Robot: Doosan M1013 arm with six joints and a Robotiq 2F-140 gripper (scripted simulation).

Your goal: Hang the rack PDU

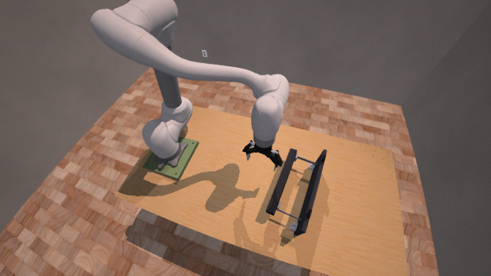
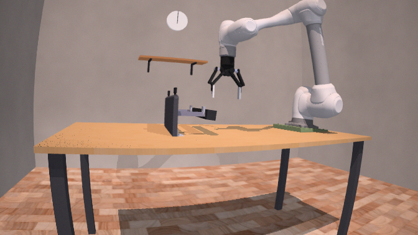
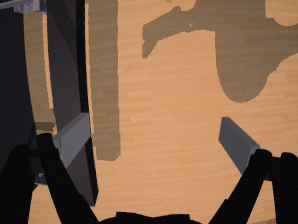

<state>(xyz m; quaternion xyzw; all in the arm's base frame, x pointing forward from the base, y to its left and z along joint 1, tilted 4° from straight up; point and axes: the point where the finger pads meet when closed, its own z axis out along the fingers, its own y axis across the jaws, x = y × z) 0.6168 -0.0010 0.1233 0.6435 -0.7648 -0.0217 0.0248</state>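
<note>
The rack PDU (image 1: 280, 182) is a long dark bar held off the table, parallel to a dark upright stand (image 1: 312, 191). Two thin rods run from the PDU's back to small silver keyhole plates (image 1: 311, 166) (image 1: 293, 226) on the stand. In the exterior view the PDU (image 2: 211, 114) sits level at the end of a grey arm from the stand (image 2: 171, 115). My gripper (image 1: 261, 163) (image 2: 226, 94) is open and empty. It hangs above the PDU and a little to the robot-base side. In the wrist view the PDU (image 3: 67, 63) lies at the left, by my left finger (image 3: 153, 143).
The arm's base stands on a green plate (image 1: 172, 158) at the table's left side. A wall shelf (image 2: 172, 59) and a round clock (image 2: 176, 20) hang on the back wall, away from the table. The table edge runs well behind the stand.
</note>
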